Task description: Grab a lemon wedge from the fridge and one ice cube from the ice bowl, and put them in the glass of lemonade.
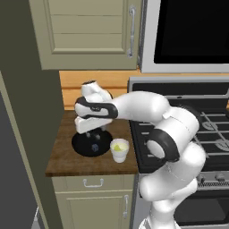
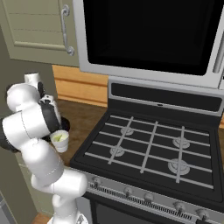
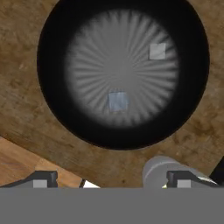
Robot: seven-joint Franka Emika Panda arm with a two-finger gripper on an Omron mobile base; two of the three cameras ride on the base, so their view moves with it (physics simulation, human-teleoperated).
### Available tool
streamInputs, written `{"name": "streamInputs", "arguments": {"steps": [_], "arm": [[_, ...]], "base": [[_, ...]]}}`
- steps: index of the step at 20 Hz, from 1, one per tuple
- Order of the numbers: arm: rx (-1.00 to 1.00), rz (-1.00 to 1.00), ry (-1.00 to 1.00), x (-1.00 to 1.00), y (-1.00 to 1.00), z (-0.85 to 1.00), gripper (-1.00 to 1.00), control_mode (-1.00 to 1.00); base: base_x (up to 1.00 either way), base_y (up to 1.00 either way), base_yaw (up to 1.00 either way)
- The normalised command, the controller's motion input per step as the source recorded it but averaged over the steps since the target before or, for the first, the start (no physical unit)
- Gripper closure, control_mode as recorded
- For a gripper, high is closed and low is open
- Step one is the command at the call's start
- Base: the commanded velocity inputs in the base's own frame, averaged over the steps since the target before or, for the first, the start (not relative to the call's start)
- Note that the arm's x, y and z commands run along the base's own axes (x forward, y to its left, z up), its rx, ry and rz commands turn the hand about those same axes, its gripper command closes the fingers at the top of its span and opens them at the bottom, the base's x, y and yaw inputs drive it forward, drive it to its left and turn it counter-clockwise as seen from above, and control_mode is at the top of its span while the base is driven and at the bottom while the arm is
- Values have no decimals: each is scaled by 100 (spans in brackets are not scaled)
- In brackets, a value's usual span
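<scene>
two ice cubes (image 3: 117,101) lie apart in the ice bowl (image 3: 52,109), frame centre; the gripper (image 3: 111,179) hangs spread wide above, glass of lemonade (image 1: 120,150) beside.

Under my hand the bowl (image 3: 52,113) is black at the rim, fading to a grey starburst of ribs inside. Two pale grey-blue cubes (image 3: 117,101) in it. Counter (image 3: 26,127) is brown wood grain. The glass (image 1: 119,150) is whitish with pale yellow lemonade.
</scene>
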Motion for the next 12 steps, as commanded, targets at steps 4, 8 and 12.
{"name": "streamInputs", "arguments": {"steps": [4,8,12], "arm": [[-20,0,9,0,6,-39,-100,-100],[0,0,0,0,0,-21,-100,-100],[0,0,-4,0,0,-37,-100,-100]], "base": [[0,0,0],[0,0,0],[0,0,0]]}}
